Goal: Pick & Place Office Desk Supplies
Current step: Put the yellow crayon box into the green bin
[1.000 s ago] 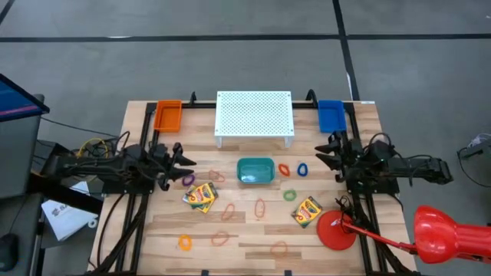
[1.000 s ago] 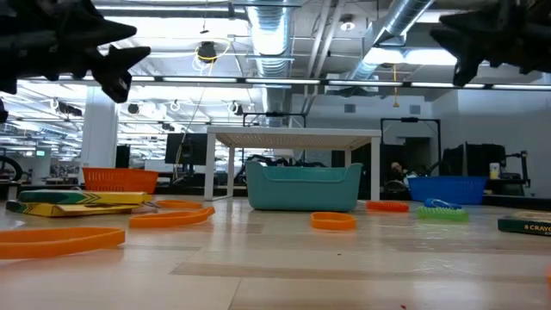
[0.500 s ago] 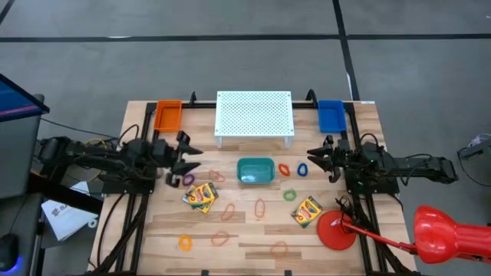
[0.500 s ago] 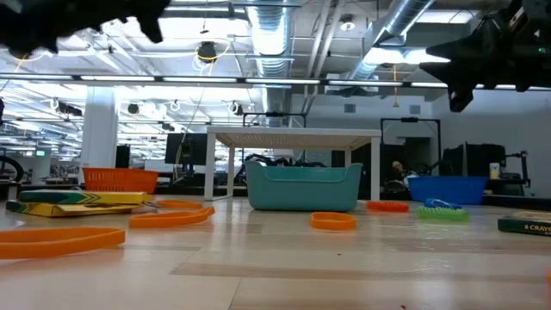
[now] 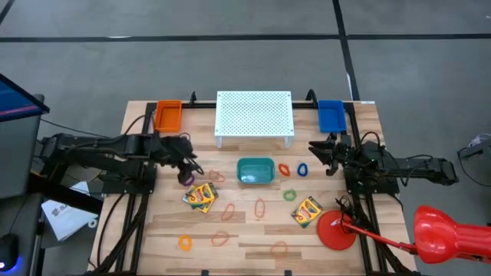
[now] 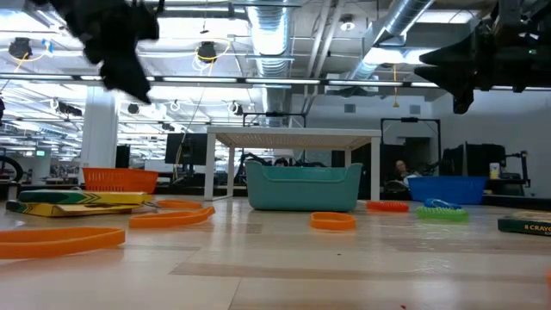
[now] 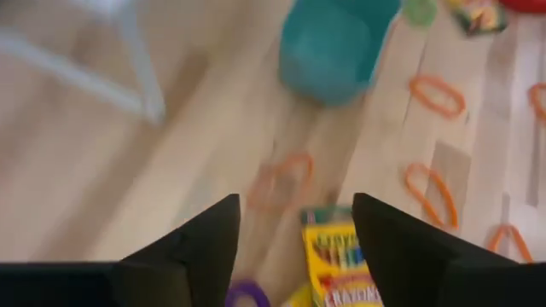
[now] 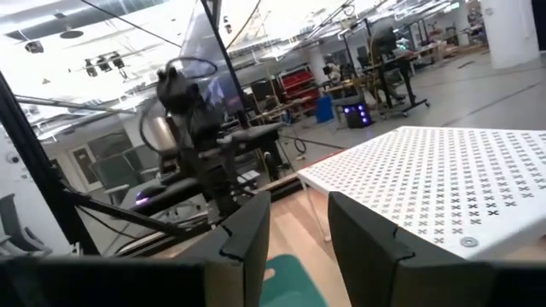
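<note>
Changes over the last second. The left tool (image 5: 186, 170) has swung from pointing level across the surface toward the teal bin (image 5: 255, 171) to tilting downward, its open fingers now over the purple rubber band (image 5: 188, 179) just beside the left crayon box (image 5: 201, 196); in the low view its dark mass has shifted from the top left corner toward the middle and sits lower. The right tool (image 5: 317, 152) has drawn slightly toward the surface's centre and far side, nearer the blue rubber band (image 5: 302, 169), fingers parted as before.
</note>
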{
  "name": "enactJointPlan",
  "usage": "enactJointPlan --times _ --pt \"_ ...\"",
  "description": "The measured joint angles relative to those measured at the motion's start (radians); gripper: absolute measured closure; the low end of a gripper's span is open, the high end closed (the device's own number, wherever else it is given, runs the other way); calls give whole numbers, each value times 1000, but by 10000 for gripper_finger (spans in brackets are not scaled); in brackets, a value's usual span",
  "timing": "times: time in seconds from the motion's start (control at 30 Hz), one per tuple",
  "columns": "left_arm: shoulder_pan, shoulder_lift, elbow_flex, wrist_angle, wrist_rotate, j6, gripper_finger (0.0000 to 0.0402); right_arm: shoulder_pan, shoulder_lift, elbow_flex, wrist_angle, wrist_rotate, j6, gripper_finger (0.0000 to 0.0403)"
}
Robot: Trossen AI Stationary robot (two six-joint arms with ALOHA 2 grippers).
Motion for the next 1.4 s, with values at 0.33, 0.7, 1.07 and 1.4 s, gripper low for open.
enactJointPlan --times 0.33,0.7,1.07,1.4 --pt "188 0 -249 302 354 -78 118 24 0 0 -5 0 31 284" --pt "451 146 -290 344 725 78 116 130 0 0 0 0 65 284" --pt "345 420 -290 530 743 97 116 285 67 0 7 97 79 285" --pt "326 515 -286 602 735 91 117 376 170 0 59 186 86 285"
